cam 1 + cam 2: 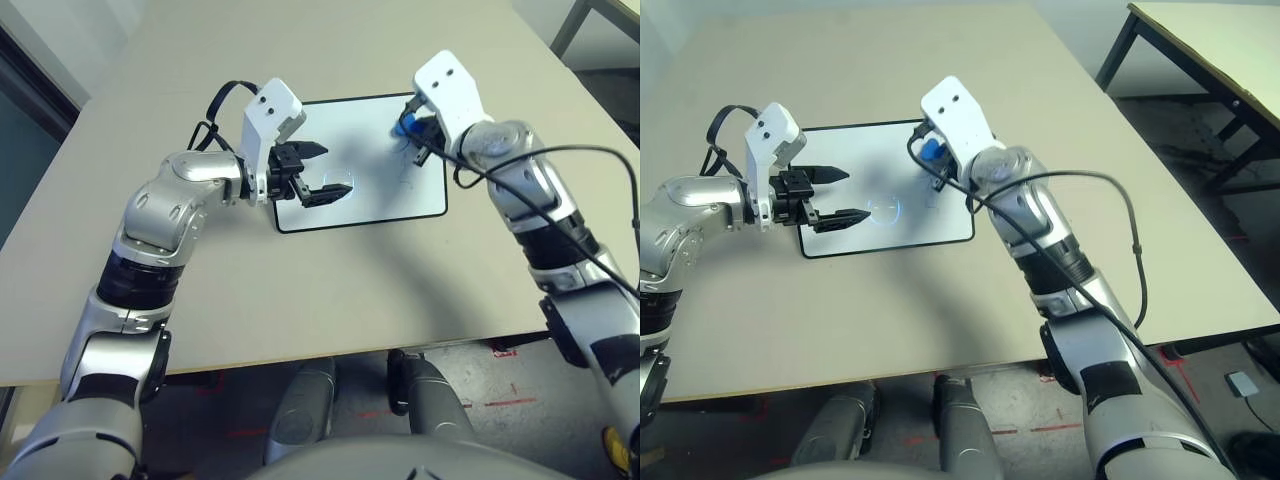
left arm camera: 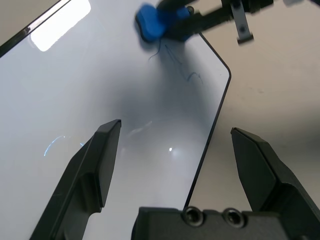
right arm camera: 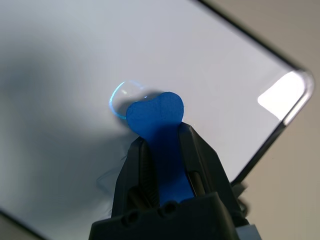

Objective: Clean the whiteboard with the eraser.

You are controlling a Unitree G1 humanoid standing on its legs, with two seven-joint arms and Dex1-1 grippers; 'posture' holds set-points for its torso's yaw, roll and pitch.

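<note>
Whiteboard [image 1: 370,190]: lies flat on your beige desk [image 1: 300,290], between both arms; faint blue marker scribbles near its right end.
Eraser [image 3: 159,131]: bright blue, pinched waist, its free end over the board's right part near the far edge; contact with the surface hard to tell.
Right end effector [image 1: 412,133]: you have its two black fingers [image 3: 131,170] clamped on the eraser.
Left end effector [image 1: 322,172]: fingers spread apart, holding nothing, hovering over the board's left end, one finger past the near edge.
Marks: blue scribbles just beside the eraser; a faint ring mid-board.
</note>
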